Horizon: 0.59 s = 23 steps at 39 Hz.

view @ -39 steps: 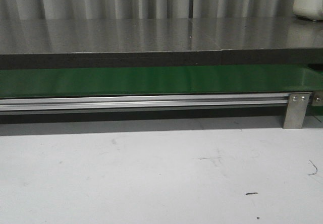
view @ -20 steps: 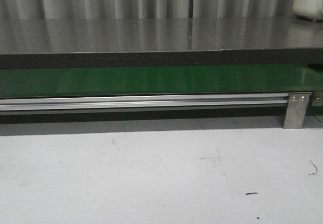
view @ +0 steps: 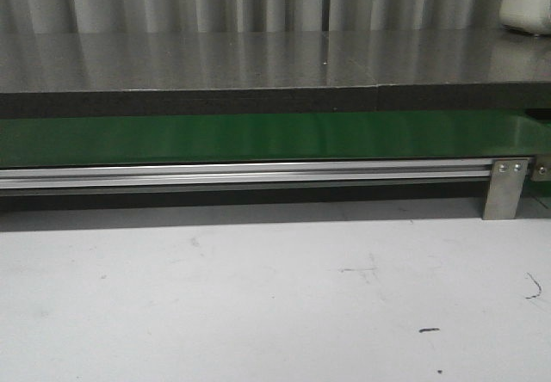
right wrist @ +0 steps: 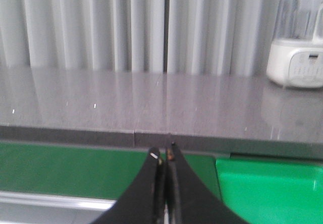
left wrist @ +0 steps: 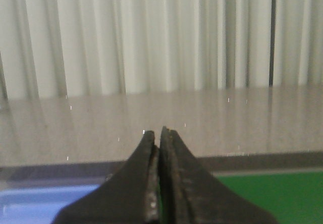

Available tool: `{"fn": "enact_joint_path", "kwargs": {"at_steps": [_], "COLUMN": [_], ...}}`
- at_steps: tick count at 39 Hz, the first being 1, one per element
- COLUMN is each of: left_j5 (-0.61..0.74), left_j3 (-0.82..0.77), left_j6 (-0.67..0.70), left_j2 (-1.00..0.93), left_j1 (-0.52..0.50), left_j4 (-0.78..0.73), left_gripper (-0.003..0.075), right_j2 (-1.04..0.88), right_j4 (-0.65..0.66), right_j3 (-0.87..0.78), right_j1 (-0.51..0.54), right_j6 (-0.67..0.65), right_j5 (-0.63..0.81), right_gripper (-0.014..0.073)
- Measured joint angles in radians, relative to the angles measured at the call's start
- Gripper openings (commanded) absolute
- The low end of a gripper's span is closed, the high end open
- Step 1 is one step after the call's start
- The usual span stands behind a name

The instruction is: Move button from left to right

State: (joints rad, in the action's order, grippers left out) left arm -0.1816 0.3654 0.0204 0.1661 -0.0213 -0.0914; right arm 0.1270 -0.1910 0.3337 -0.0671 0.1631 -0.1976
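Button not seen in any view; location cannot be told. Green belt point(view: 258, 137) bare along visible stretch. Left gripper point(left wrist: 160, 133) pressed together, nothing pinched, aimed over grey counter point(left wrist: 151, 128). Right gripper point(right wrist: 165, 156) likewise pressed together, held above belt edge. Judged: arms parked, pickup not begun, button awaited.

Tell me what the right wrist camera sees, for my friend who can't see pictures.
The right gripper is shut and holds nothing, above a green belt. Behind the belt are a grey shelf, a white appliance and a grey curtain. No button shows.
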Motion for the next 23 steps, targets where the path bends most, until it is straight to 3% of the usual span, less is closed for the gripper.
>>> {"fn": "enact_joint_path", "kwargs": {"at_steps": [5, 15, 19, 23], "left_j5": [-0.136, -0.144, -0.144, -0.144], "left_j3": [0.106, 0.123, 0.123, 0.123], "left_j6": [0.0, 0.0, 0.0, 0.0], "left_j2": [0.19, 0.268, 0.268, 0.268], "left_j1": [0.0, 0.0, 0.0, 0.0], "left_j4": [-0.006, -0.006, -0.006, -0.006], "left_gripper": [-0.0021, 0.0, 0.0138, 0.0389], "right_j2": [0.181, 0.339, 0.343, 0.343], "right_j4": [-0.006, -0.02, -0.022, -0.024], "right_j3": [0.114, 0.175, 0.175, 0.176], "right_j1": [0.0, 0.0, 0.0, 0.0], "right_j6": [-0.035, -0.052, -0.054, -0.054], "right_j5": [-0.088, -0.148, -0.152, -0.152], "right_gripper": [-0.0067, -0.0045, 0.008, 0.0311]}}
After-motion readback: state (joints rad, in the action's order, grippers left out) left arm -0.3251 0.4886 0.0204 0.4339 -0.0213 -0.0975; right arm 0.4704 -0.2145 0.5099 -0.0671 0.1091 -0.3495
